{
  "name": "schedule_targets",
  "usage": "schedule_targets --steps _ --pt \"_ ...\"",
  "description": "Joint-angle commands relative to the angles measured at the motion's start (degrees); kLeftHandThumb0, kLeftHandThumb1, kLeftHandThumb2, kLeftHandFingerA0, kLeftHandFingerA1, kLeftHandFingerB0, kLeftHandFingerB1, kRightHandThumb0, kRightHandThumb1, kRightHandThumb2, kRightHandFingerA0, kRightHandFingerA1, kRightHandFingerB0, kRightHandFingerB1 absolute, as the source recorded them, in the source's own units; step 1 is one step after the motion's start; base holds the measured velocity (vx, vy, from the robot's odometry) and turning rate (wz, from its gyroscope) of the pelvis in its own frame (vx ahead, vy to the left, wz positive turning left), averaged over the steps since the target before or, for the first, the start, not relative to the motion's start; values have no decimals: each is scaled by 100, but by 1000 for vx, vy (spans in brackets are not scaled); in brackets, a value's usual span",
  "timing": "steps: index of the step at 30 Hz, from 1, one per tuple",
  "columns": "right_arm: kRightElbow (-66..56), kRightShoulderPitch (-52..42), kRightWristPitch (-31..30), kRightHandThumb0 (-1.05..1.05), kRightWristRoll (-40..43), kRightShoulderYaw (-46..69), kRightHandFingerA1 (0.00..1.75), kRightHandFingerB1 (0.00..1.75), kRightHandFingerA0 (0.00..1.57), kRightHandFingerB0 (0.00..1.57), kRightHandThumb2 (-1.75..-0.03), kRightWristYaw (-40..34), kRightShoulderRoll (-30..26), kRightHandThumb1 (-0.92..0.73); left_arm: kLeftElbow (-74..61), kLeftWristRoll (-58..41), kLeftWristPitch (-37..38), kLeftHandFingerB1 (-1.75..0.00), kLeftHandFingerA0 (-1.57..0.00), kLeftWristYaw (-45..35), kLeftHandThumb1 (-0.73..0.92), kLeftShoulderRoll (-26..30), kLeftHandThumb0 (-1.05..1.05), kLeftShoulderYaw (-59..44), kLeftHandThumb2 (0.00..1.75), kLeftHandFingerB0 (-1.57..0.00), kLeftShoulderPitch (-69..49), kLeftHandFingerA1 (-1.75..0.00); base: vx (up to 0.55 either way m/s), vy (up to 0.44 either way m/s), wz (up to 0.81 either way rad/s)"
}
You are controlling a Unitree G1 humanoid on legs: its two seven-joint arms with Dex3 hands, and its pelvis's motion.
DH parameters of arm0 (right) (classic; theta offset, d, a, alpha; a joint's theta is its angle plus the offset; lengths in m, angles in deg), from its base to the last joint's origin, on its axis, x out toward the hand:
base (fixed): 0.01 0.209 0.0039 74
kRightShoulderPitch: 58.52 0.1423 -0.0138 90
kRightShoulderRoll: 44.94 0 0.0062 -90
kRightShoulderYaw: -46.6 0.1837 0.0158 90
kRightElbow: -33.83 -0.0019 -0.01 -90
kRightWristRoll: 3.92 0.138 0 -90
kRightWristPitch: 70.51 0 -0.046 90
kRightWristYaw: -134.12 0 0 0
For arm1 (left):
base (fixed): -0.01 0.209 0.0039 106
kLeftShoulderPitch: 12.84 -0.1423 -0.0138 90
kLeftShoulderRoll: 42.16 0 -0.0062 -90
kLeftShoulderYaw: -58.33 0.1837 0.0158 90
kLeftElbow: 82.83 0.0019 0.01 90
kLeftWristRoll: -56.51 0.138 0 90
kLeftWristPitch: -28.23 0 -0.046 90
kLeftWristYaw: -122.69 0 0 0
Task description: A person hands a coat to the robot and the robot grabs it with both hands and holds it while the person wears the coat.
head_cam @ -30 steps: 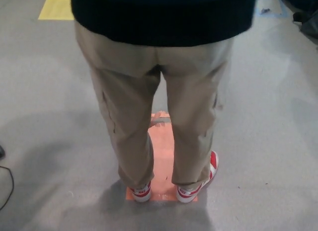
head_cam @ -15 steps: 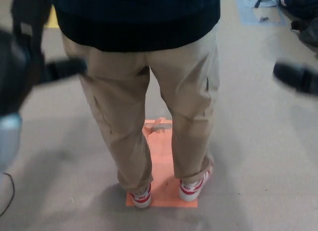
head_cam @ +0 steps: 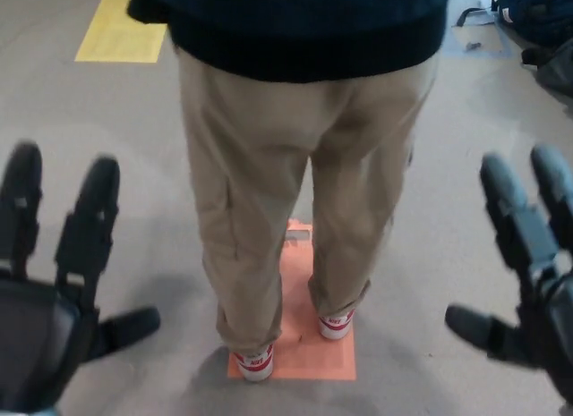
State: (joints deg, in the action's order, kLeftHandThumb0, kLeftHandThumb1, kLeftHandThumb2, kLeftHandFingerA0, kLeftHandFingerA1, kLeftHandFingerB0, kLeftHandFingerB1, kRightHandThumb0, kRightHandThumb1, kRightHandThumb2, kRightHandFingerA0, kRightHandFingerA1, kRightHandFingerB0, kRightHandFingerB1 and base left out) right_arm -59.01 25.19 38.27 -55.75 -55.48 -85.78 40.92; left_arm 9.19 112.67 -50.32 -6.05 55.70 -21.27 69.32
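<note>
fingers spread on left hand (head_cam: 49,322) and right hand (head_cam: 528,291) — both empty; no legible writing.

The coat (head_cam: 304,31) is dark navy, worn on the person (head_cam: 286,183), who stands with their back turned. Only its lower part shows at the picture's top edge. Its hem hangs over the top of the tan trousers (head_cam: 269,192).
</note>
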Motion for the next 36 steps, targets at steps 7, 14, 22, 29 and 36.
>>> schedule_targets --steps 7,14,22,29,36 --pt "2001 350 -45 -82 -231 -429 19 14 0 0 -92 -774 153 -67 1771 105 -69 -8 0 530 71 -144 -93 428 102 0 149 0 0 0 0" --pt "3694 861 -145 -79 15 -680 15 16 0 0 -66 -400 282 -86 3795 -45 160 -13 0 725 75 -235 -95 818 113 0 746 -6 0 0 0" --pt "4878 1887 -249 -80 292 -751 17 17 0 0 -108 -28 417 -72 4944 -497 400 -15 0 -355 69 -179 -92 980 108 0 1843 -11 0 0 0" --pt "5433 2293 -179 -84 510 -882 12 10 0 0 -104 562 389 -73 6011 -681 595 -15 -7 -790 67 -226 -88 1216 106 0 2570 -25 0 0 0" --pt "6020 2851 -316 -63 840 -821 30 12 17 5 -66 1183 456 -73 6580 -1034 1159 -19 -26 -1527 59 -237 -76 1198 93 0 3167 -47 0 0 0"
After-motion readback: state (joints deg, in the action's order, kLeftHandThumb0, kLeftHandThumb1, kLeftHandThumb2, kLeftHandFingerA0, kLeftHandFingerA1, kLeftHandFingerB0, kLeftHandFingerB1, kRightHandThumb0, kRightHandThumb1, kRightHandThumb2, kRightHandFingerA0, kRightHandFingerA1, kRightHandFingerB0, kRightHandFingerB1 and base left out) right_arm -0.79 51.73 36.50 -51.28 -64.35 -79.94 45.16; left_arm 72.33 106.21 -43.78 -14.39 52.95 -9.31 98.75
